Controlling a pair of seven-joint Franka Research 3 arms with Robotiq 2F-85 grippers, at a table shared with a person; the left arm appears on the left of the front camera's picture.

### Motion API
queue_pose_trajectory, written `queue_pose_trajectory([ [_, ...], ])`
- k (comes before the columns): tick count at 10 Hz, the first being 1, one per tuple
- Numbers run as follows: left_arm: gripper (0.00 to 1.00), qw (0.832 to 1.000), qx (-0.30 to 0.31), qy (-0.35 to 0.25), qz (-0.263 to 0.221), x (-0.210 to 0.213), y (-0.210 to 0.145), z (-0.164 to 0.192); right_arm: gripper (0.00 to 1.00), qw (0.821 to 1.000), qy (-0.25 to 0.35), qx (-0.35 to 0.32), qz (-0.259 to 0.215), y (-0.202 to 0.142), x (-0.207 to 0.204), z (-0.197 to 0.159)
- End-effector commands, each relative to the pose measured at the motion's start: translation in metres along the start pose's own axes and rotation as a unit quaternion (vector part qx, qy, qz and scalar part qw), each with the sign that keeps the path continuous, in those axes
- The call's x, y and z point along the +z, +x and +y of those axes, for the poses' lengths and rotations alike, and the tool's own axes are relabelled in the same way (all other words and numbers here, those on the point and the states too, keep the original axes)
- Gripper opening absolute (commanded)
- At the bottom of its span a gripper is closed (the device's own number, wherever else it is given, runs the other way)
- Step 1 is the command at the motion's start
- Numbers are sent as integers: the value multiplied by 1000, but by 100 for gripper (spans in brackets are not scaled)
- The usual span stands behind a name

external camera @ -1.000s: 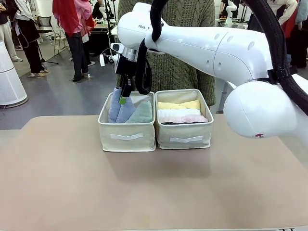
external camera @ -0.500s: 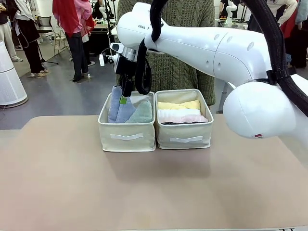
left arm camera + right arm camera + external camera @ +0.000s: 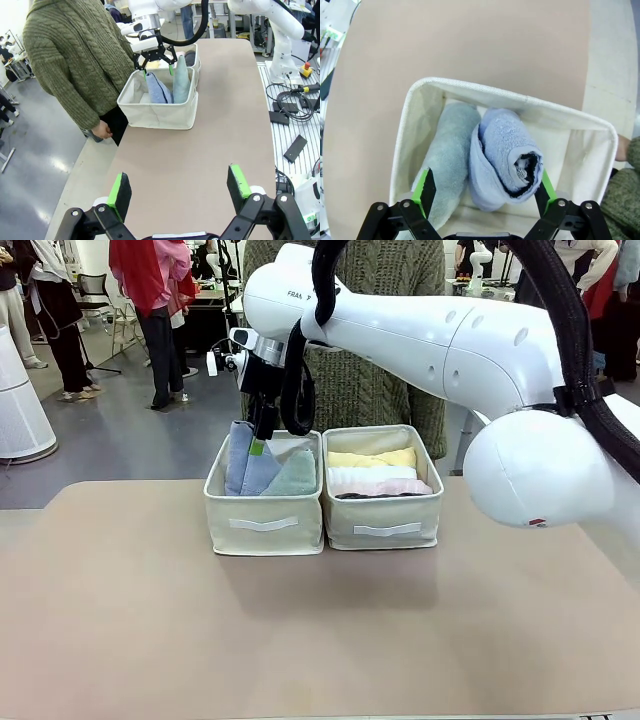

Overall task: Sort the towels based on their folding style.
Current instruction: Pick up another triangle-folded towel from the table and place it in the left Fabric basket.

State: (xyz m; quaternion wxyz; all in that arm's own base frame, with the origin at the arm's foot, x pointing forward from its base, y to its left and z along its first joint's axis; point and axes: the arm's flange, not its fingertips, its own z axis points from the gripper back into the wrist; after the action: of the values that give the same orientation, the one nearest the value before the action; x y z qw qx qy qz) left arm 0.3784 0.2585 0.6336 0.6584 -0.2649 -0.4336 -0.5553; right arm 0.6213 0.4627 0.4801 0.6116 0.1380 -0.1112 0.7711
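Right gripper (image 3: 257,438) sits over the left bin (image 3: 264,523) at about 11 o'clock from tabletop (image 3: 320,640) centre, fingers spread wide either side of the periwinkle towel (image 3: 502,155), not pinching it. Left gripper (image 3: 179,192) hangs above bare tabletop, fingers spread, holding nothing. Risk: the periwinkle towel stands tall and leans on the teal towel (image 3: 447,150); if the right arm lifts off-axis, a green pad could snag the terry and drag it out or tip it over the rim. Its fold also looks loose at the top, so it may slump open. The arm's cable loop hangs close to the bin's back edge and could catch it. Count: two bins; left bin holds two triangle-folded towels, periwinkle and teal. Right bin (image 3: 383,525) at 12 o'clock shows the yellow roll (image 3: 370,458), white roll (image 3: 368,475), pink roll (image 3: 385,487) and a dark grey sliver (image 3: 360,496) — four. Six sorted, by my read.
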Motion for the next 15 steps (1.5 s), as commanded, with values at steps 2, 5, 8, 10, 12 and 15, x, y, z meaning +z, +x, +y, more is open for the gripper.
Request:
queue_pose_trajectory([
  [2, 100, 1000, -2, 2, -4, 1, 1, -1, 100, 1000, -11, 3, 3, 10, 28, 1],
  [5, 100, 1000, -2, 2, -4, 1, 1, -1, 100, 999, -33, -4, 27, 9, 57, 36],
  [8, 100, 1000, -2, 2, -4, 1, 1, -1, 100, 999, -24, -5, 28, 9, 59, 54],
  [10, 100, 1000, -2, 2, -4, 1, 1, -1, 100, 999, -29, 7, 20, 23, 70, 30],
  [12, 100, 1000, -2, 2, -4, 1, 1, -1, 100, 999, -29, 7, 20, 23, 70, 30],
  [15, 100, 1000, -2, 2, -4, 1, 1, -1, 100, 999, -24, -40, 26, -11, 83, 45],
])
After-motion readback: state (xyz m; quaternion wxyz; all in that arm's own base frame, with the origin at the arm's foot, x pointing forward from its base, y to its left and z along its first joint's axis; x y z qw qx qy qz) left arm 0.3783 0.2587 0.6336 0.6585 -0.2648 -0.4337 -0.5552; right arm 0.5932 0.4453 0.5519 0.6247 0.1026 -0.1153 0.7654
